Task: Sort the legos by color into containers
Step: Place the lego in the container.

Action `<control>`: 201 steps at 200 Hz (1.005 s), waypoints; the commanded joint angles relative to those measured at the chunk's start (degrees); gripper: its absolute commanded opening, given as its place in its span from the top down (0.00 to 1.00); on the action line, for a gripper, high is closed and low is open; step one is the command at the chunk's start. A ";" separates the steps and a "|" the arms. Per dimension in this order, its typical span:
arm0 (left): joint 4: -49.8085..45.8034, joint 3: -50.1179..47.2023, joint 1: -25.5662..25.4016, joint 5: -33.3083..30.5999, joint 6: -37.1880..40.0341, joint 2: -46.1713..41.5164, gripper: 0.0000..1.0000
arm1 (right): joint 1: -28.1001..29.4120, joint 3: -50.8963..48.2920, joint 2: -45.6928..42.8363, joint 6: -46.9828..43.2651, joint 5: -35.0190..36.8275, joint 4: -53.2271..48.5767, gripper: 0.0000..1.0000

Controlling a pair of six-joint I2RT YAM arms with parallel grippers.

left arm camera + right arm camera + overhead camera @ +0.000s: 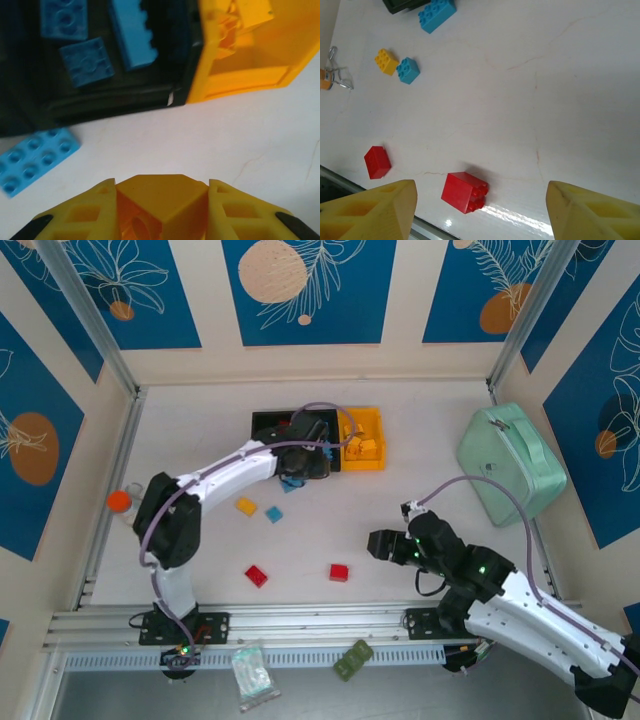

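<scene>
The cell is walled in cream panels with blue floral insets (308, 290). The counter (420, 440) is pale, smooth and faintly veined, so a dropped part is likely to skid. A mint-green case (510, 462) sits at the far right, well apart from the work. The containers (268, 425) stand in a row at the far centre, black bins joined to a yellow-orange bin (380, 420). The left arm (230, 465) reaches to them, and the left jaws are closed on a yellow-orange brick (162, 197), held just short of the bins' near wall. The black bin (100, 102) holding blue bricks (85, 67) lies ahead left, the yellow-orange bin ahead right. The step in hand appears to be the deposit: carry the brick right and forward until it is fully over the yellow-orange interior, clear the rim, and release low. The right jaws stand open, holding nothing, above a red brick (465, 191). Loose on the counter are a second red brick (377, 161), a yellow brick (386, 61), a small blue brick (408, 70) and a blue plate (35, 157) just beside the black bin
</scene>
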 commanded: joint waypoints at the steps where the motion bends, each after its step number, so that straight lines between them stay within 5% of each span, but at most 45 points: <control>1: -3.51 7.67 -0.82 0.97 1.84 4.41 0.73 | -0.40 -1.14 -2.56 2.44 2.03 -4.40 0.31; 99: -17.12 52.84 -0.74 0.64 6.96 31.96 0.73 | -1.44 -3.06 -6.85 5.51 1.95 -8.03 0.31; 175: -9.83 58.79 0.78 4.44 7.36 38.65 0.69 | -1.93 -2.68 -9.49 5.86 2.70 -11.48 0.32; 201: -8.88 59.11 1.02 4.56 6.82 39.21 0.61 | -2.07 -2.85 -9.95 5.95 2.57 -11.26 0.32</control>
